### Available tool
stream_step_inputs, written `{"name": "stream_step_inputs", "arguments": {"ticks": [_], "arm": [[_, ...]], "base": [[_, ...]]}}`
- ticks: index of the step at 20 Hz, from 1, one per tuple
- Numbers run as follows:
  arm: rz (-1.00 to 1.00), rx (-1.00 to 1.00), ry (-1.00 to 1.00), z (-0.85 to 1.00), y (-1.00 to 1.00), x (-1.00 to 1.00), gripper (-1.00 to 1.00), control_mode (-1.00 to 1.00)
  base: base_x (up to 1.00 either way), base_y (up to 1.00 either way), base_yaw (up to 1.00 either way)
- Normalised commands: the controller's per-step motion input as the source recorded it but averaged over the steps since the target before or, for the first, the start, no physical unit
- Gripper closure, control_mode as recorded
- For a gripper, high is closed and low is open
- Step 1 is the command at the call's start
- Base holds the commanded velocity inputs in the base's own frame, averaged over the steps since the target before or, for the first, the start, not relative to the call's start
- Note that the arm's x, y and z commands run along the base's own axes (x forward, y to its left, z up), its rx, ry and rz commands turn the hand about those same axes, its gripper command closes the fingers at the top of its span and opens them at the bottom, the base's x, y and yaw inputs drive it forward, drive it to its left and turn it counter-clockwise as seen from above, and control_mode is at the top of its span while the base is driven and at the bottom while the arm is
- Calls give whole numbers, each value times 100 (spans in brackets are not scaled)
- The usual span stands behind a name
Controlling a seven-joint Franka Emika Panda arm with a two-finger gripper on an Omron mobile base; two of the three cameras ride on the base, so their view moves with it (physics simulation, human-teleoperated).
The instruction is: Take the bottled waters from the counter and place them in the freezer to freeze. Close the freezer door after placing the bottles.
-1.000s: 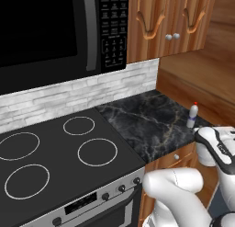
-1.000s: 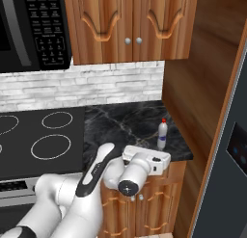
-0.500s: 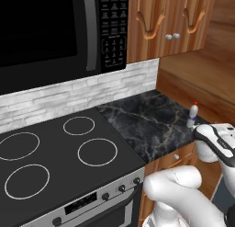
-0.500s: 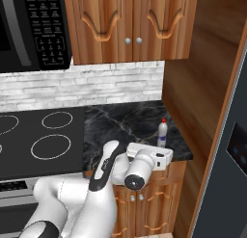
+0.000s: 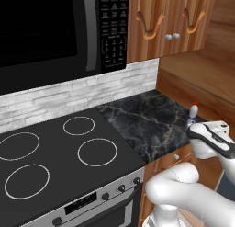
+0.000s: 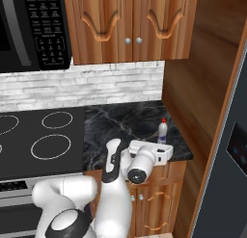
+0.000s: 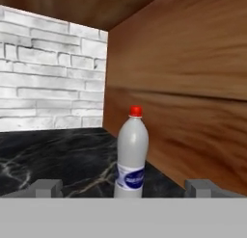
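Observation:
One of the bottled waters (image 7: 131, 152), whitish with a red cap and a bluish label, stands upright on the black marble counter (image 7: 58, 155) close to the wooden side wall. The base views show this bottle (image 5: 193, 115) (image 6: 163, 132) near the counter's (image 6: 120, 126) right front corner. My gripper (image 7: 124, 188) is open, level with the bottle's lower half and a short way in front of it, its two fingertips spread wide on either side and touching nothing. The hand (image 6: 161, 149) (image 5: 215, 128) hovers over the counter's front edge. The freezer (image 6: 230, 184) stands dark at the far right.
A black glass stovetop (image 5: 55, 152) with white rings lies left of the counter, under a microwave (image 5: 55, 28). Wooden wall cabinets (image 6: 130, 25) hang above. A tall wooden panel (image 6: 202, 87) walls in the counter on the right, beside a white brick backsplash (image 7: 48, 73).
The hand has moved right and up toward the bottle, from below the counter's front edge to over it. The fingers stay spread. The bottle has not moved.

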Motion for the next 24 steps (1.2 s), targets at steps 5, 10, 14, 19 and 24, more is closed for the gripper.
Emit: {"name": "stream_step_inputs", "arguments": {"ticks": [5,10,14,19,24], "arm": [[0,-3,0,-15,0,28,-100,-100],[0,0,0,-3,0,27,-100,-100],[0,0,0,0,-3,24,-100,-100],[-2,0,0,0,-18,16,-100,-100],[-5,0,0,0,-29,0,-100,-100]], "base": [[0,0,0],[0,0,0],[0,0,0],[0,0,0],[0,0,0]]}}
